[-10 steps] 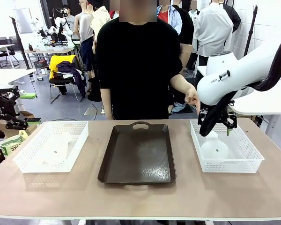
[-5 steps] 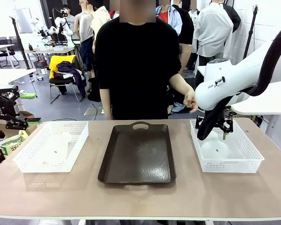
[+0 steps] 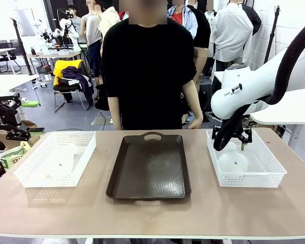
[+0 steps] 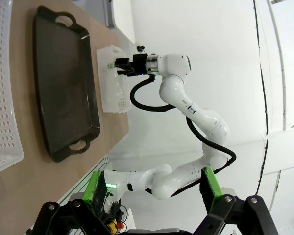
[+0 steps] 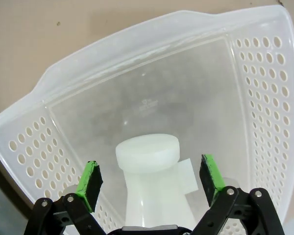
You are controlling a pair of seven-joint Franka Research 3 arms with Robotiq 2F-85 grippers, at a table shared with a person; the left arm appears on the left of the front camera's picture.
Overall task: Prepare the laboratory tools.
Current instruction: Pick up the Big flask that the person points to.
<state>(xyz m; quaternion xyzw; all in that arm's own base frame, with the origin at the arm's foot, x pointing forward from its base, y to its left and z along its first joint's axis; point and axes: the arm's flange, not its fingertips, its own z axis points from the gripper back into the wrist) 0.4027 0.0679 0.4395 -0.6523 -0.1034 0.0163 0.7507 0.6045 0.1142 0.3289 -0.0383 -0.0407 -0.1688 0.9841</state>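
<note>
One frosted white flask [image 3: 233, 160] lies on its side in the right mesh basket [image 3: 267, 178]. My right gripper [image 3: 235, 142] hangs just over its neck, open. In the right wrist view the flask's capped neck [image 5: 147, 152] shows between the green pads [image 5: 90, 178], with a gap on each side. A second flask [image 3: 61, 158] lies in the left mesh basket [image 3: 28, 178]. My left gripper [image 3: 11, 123] is off the table's left end, open and holding nothing; its spread fingers [image 4: 95, 188] show in the left wrist view.
A dark brown handled tray [image 3: 148, 168] lies between the baskets. A person in black stands at the far edge, one hand [image 3: 195, 122] hanging by the table's rim. The near half of the table [image 3: 152, 213] is bare wood.
My right gripper has come down a little and shifted left over the flask's neck. The person's hand has drawn back from beside the right basket.
</note>
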